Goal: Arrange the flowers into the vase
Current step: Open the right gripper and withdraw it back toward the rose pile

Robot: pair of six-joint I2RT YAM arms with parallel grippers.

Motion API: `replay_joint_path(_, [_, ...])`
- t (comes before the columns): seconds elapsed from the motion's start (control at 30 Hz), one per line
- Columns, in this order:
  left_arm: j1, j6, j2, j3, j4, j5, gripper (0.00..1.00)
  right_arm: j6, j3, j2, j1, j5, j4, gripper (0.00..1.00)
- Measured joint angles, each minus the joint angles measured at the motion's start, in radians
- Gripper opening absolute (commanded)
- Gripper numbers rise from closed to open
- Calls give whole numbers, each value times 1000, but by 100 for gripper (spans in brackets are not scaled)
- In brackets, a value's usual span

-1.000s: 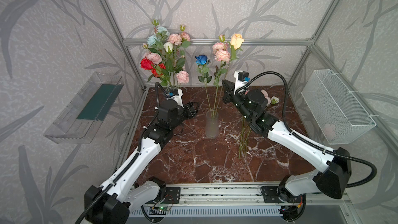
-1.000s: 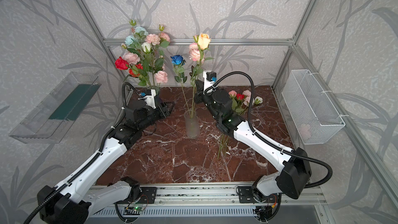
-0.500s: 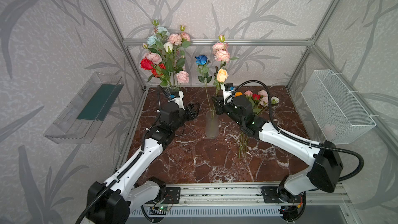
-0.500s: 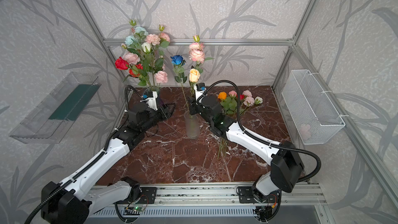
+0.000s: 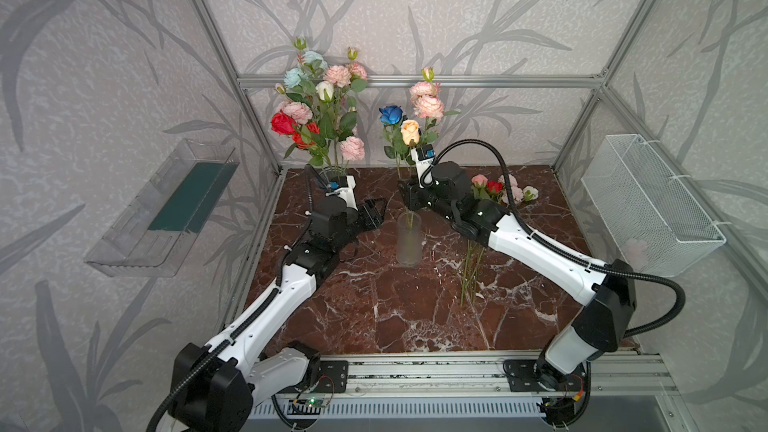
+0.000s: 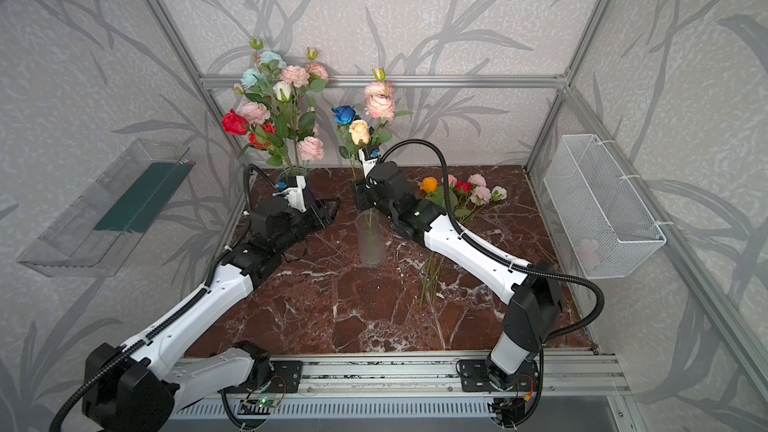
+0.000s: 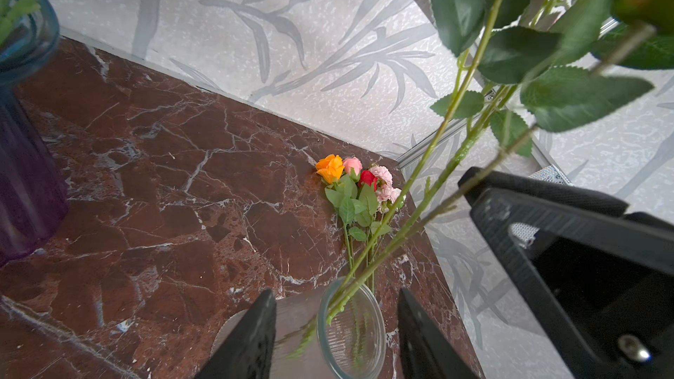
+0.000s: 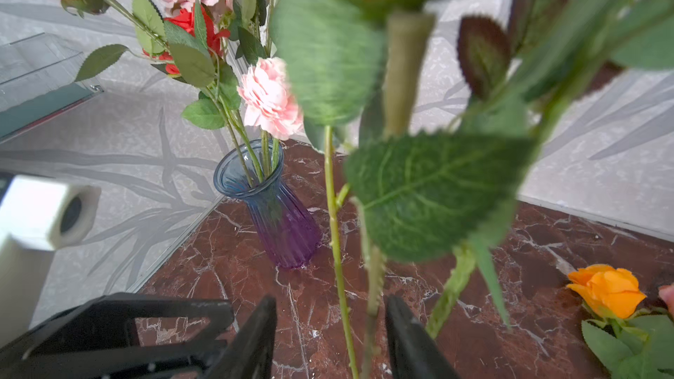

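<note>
Now, on the surface (image 5: 374, 317), the unplaced flowers (image 6: 478, 194) are seen lying beneath the right arm, stems pointing frontward; above the vase (image 5: 408, 243) the right pincer (image 8: 330, 302) is held half open around standing stems, gripping nothing, the left pincer (image 7: 335, 295) likewise open and empty.

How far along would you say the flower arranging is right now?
Done: the purple vase holds a full bouquet, and the clear vase holds a blue rose, pink blooms and a peach rose. In hand: nothing; the right gripper is open around those stems and the left gripper open facing the clear vase. Left: loose flowers lying on the table.
</note>
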Motion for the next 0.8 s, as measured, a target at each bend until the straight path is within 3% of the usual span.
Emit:
replay_joint_path(0.17, [0,3,-5,0,0,-8,54,-25,50,6,20,8,-106,54])
replay_joint_path(0.37, [0,10,-17,-2,0,-11,54,-43,-28,-68,62,28,-153,56])
replay_joint_path(0.63, [0,35,-38,-2,-2,-33,55,-60,-151,-336,81,87,-178,57])
replay_joint_path(0.8, [0,45,-96,-14,4,-56,55,-32,-337,-525,-35,100,-179,47])
